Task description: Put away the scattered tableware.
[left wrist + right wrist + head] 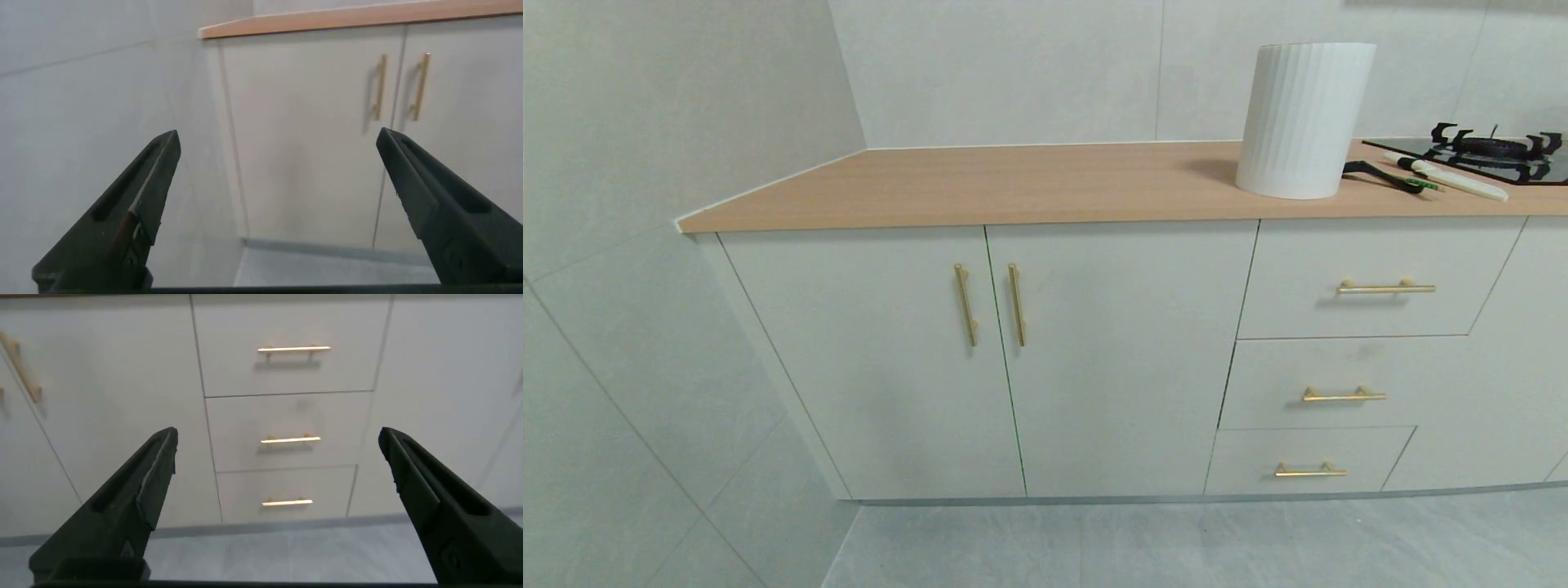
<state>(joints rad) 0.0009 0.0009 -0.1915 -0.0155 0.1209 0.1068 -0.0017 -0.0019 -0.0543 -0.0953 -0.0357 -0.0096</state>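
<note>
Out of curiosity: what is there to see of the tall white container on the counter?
The white container is a tall cylinder, slightly wider at the top, with fine vertical ribs, matte like ceramic or plastic. It stands upright on the wooden countertop, near the stove. A black-handled utensil lies against or just beside its base.

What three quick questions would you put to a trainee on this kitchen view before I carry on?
1. True or false: the left pincer and the right pincer are both shut.
2. How many drawers stand to the right of the double doors?
3. The utensils lie: A on the floor; B on the counter, between the white jar and the stove; C in a drawer.
Key: 1 false, both are open. 2 three. 3 B.
</note>
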